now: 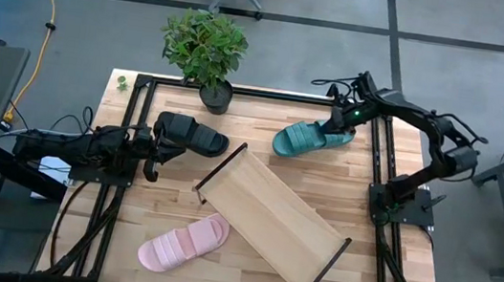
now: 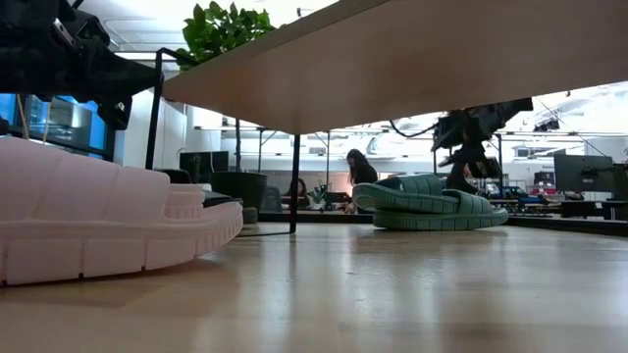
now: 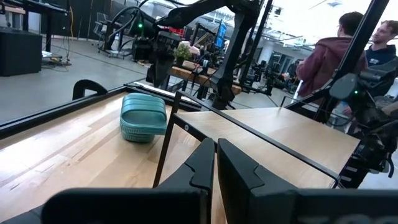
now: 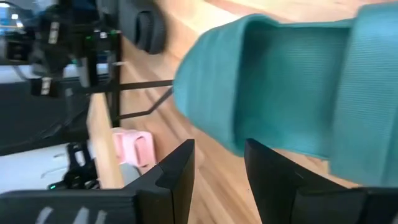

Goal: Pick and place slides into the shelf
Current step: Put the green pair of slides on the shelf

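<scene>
wooden slatted tabletop [image 1: 246, 266], pale butcher-block boards in a black frame, grey floor around it; we list contents by size.

shelf [image 1: 271, 219]: long flat light-wood plank, thin black end frames, lying diagonally mid-table, nothing on it.

potted plant [image 1: 208, 47]: leafy green, dark pot, far edge.

left gripper [image 1: 156, 153]: near the table's left side, fingers pressed together, holding nothing we can see.

right gripper [image 1: 344, 117]: at the teal slide's far end, fingers spread, the sandal just ahead of them in the right wrist view; we cannot tell whether they touch it.

teal slide [image 1: 312, 138]: rubbery, wide ribbed strap, far right of the shelf, on the tabletop.

black slide [image 1: 192, 135]: same form, matte, just beside the left gripper.

pink slide [image 1: 184, 242]: soft, ribbed, near edge, just beside the shelf's long side.

risk, in our judgement: soft rubber may flex and slip from a shallow pinch on the teal slide; a carried sandal could also clip the shelf's thin end frame and skew the plank.
</scene>
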